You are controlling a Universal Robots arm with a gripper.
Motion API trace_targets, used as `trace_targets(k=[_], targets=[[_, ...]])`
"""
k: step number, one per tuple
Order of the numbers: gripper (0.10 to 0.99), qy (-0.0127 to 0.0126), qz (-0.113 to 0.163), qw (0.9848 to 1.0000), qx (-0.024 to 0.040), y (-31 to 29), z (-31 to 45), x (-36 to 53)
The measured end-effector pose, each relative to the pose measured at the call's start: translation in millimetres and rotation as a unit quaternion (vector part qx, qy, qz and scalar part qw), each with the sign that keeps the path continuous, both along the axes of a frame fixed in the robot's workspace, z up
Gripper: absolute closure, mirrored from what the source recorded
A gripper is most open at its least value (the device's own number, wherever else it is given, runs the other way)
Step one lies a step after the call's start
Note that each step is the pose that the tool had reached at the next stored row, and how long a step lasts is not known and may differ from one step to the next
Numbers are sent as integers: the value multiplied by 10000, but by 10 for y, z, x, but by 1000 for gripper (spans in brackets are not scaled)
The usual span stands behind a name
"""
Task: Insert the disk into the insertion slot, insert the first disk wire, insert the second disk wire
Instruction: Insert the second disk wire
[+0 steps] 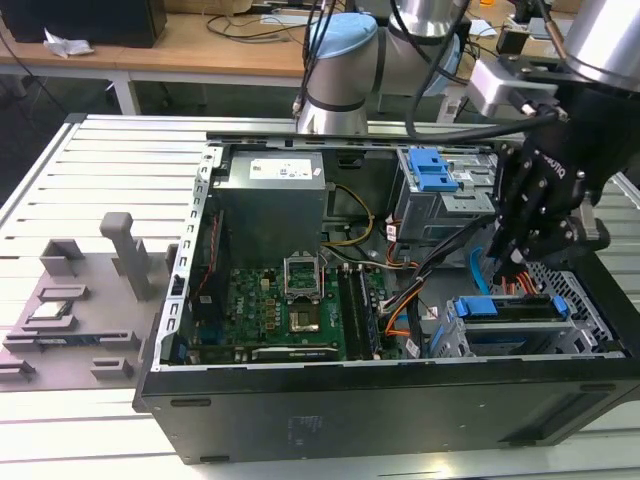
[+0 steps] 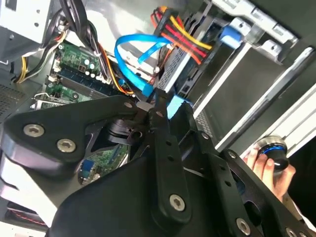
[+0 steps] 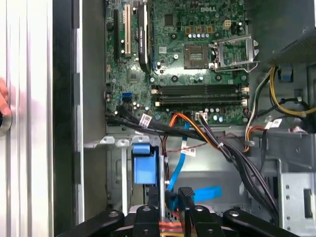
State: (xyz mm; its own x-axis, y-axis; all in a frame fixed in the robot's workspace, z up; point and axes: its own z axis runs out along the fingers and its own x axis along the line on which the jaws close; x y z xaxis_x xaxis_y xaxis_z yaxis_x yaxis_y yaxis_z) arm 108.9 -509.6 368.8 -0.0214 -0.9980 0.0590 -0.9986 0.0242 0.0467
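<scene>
**Second wrist view: blue cable plug between the jaws at the drive's rear**

In the second wrist view the gripper (image 2: pixel 157 104) was clamped on the plug end of the blue cable (image 2: pixel 129 64), whose loop rose just behind the jaws. Right beside it the orange-red bundle (image 2: pixel 185 37) ran to the back edge of the disk (image 2: pixel 174 64) and looked already plugged in. In the exterior view the disk (image 1: pixel 510 308), in its blue frame, lay seated in the slot (image 1: pixel 590 305) at the case's right end, with the gripper (image 1: pixel 512 268) just above its rear.

So the first two steps looked done, and the second wire was the step in hand. The plug seemed near its socket but not visibly seated. The next move would call for squaring the plug with the socket beside the bundle, then a straight, gentle push without snagging the neighbouring wires.

A hand (image 2: pixel 269 165) rested outside the case.
</scene>
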Motion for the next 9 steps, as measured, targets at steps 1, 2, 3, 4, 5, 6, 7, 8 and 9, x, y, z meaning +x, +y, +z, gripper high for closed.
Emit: trace_targets(k=[1, 2, 3, 4, 5, 6, 7, 8, 9], targets=[[784, 0, -1, 10000, -7, 0, -21, -8], [784, 0, 0, 10000, -10, 1, -25, -8], [784, 0, 0, 10000, -11, 1, -25, -8], [784, 0, 0, 10000, -12, 1, -24, -8], [784, 0, 0, 10000, -12, 1, -25, -8], [800, 0, 0, 10000, -13, 1, -25, -8], [800, 0, 0, 10000, -14, 1, -25, -8], [867, 0, 0, 10000, -14, 1, -26, -8], [925, 0, 0, 10000, -15, 1, -25, -8]])
